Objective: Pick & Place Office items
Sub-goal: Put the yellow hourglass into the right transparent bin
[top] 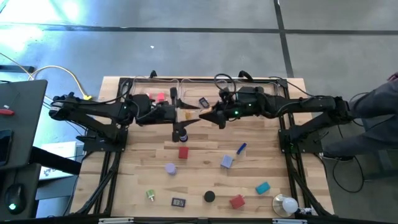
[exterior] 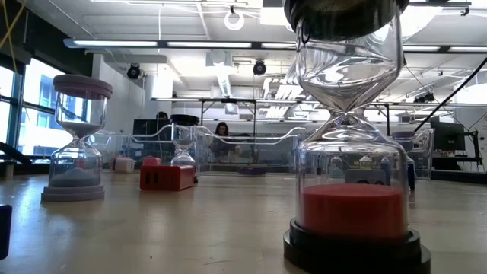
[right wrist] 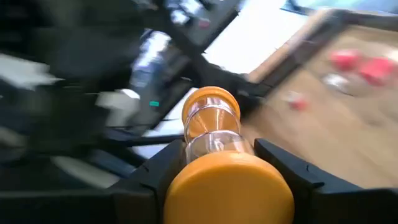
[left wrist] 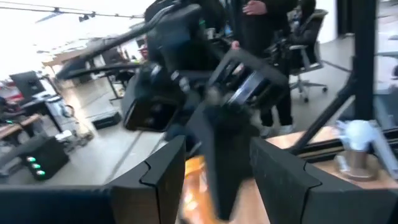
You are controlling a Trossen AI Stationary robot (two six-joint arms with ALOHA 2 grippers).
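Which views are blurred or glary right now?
Left wrist view: heavy motion blur on the right arm ahead. Right wrist view: orange hourglass fairly sharp, surroundings smeared. High view: sharp, window glare on the floor. Low view: near black-capped hourglass is cropped; ceiling lights reflect in its glass.

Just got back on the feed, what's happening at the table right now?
Both arms meet mid-table by the clear trays. The right gripper has its jaws on an orange hourglass, with the left gripper right at its other end; it looks like a handover. Other small items lie scattered on the table.
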